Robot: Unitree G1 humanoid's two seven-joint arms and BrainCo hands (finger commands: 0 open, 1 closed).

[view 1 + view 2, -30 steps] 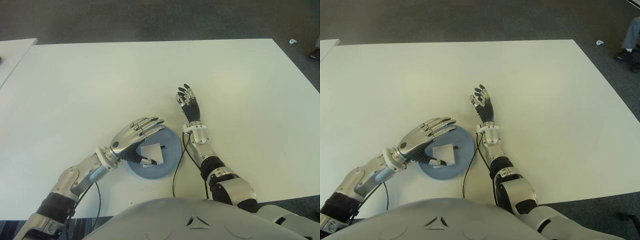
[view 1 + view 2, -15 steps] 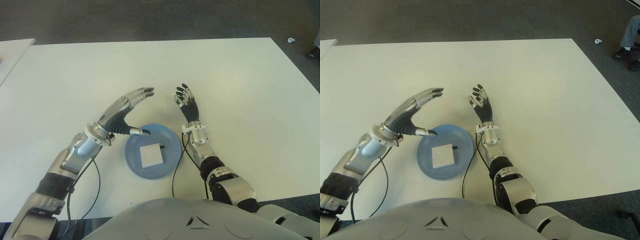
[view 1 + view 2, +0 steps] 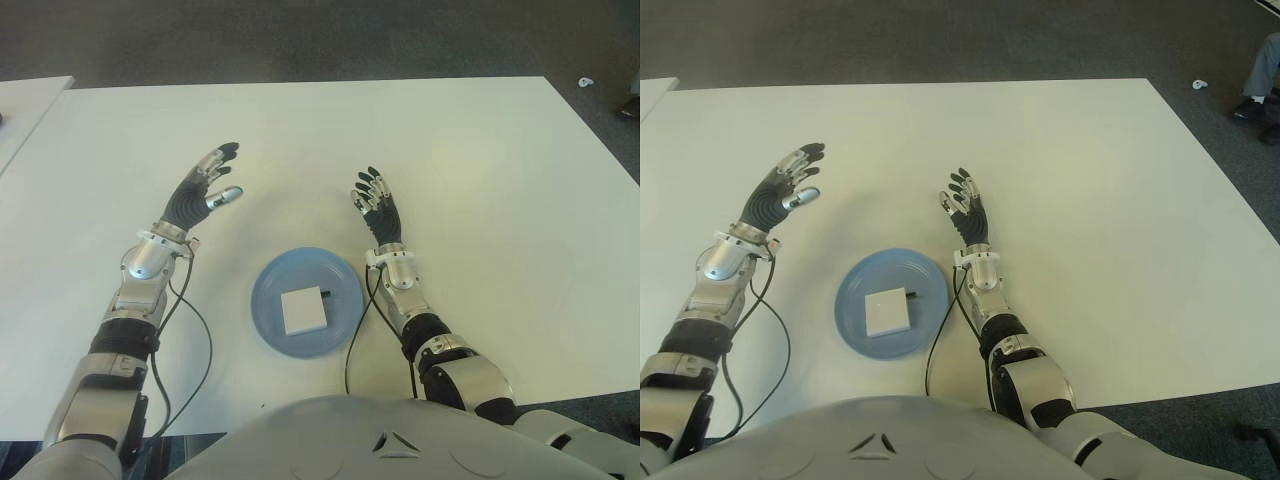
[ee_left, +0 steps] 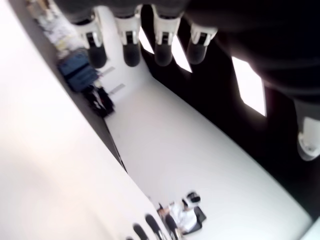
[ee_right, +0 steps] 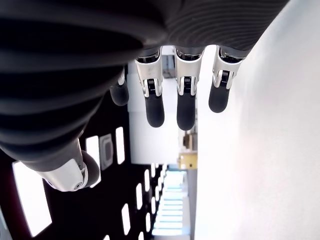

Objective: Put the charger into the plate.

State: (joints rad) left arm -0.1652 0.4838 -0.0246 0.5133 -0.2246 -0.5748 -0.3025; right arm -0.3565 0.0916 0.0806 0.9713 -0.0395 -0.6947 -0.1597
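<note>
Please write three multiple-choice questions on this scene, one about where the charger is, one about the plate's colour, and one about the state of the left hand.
1. Where is the charger?
A. On the bare table beside the plate
B. Lying in the plate
C. Held in the right hand

2. What colour is the plate?
A. Blue
B. Red
C. Green

3. What state is the left hand in?
A. Closed around the charger
B. Pressed flat on the plate
C. Open and holding nothing

Answers:
1. B, the white charger lies inside the plate's rim, near its middle.
2. A, the plate is a light blue disc against the white table.
3. C, its fingers are spread, off to the plate's left, while the right hand shows open to the plate's right.
</note>
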